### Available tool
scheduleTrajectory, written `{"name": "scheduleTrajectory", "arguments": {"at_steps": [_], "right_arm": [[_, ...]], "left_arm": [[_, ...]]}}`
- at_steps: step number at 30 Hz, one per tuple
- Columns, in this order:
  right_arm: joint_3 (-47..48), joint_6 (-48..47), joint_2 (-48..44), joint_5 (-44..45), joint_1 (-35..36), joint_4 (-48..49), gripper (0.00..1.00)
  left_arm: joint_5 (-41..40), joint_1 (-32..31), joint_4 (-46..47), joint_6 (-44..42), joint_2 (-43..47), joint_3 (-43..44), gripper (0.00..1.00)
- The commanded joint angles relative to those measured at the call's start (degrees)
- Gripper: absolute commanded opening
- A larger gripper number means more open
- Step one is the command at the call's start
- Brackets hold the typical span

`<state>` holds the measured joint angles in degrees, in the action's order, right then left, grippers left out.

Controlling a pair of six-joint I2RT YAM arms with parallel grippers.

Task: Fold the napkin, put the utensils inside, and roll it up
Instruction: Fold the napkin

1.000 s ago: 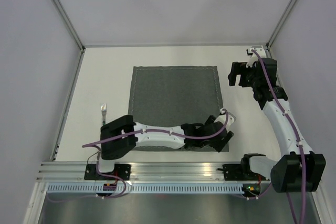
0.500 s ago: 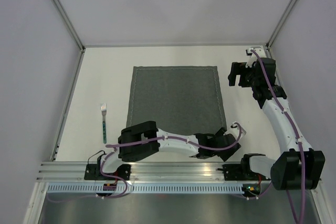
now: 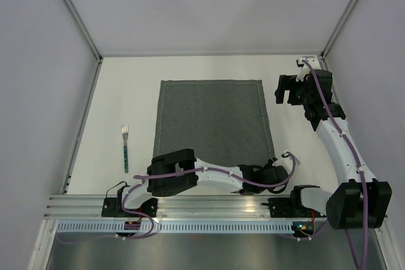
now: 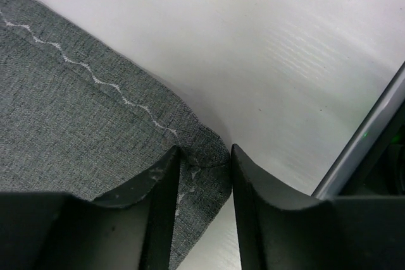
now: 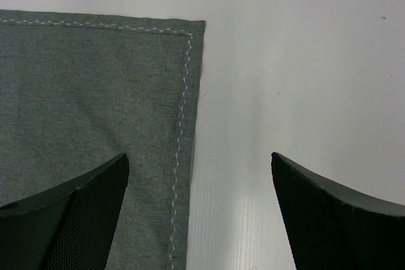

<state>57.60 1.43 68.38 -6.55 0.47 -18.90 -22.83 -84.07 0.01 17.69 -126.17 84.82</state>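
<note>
The dark grey napkin (image 3: 212,118) lies flat in the middle of the table. My left gripper (image 3: 271,172) is at its near right corner. In the left wrist view the fingers (image 4: 202,156) are close together, with the bunched, curled napkin corner (image 4: 205,150) pinched between them. My right gripper (image 3: 286,90) is open and empty beside the napkin's far right corner (image 5: 190,30), above the cloth's right edge and bare table. One teal-handled fork (image 3: 126,148) lies on the table left of the napkin, apart from both grippers.
A metal rail (image 3: 190,207) runs along the table's near edge, close behind my left gripper; it also shows in the left wrist view (image 4: 367,150). White walls enclose the table on three sides. Bare table surrounds the napkin.
My left arm has moved a little right and toward the near edge, lowering its gripper to the napkin's near right corner and uncovering the fork's handle. The right arm has stayed still.
</note>
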Motion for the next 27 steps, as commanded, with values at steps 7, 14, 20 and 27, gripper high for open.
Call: {"name": "scheduleTrajectory", "arguments": {"at_steps": [7,14,20,27], "right_arm": [[2.43,-0.11,-0.09,1.36,-0.03,-0.79,0.98],[2.43,-0.11,0.26,1.01,-0.03,-0.79,0.98],[2.43,-0.11,0.70,0.13,-0.03,-1.14,0.98],[2.43,-0.03,1.75,-2.42,-0.03,-1.67,0.98]], "left_arm": [[-2.57,-0.57,0.34,-2.22,1.45,0.00,0.17],[1.38,-0.13,0.34,-1.26,7.69,-2.46,0.02],[8.23,4.69,-1.23,3.48,14.79,-5.53,0.02],[14.56,16.38,-4.23,9.98,22.36,-10.28,0.02]]}}
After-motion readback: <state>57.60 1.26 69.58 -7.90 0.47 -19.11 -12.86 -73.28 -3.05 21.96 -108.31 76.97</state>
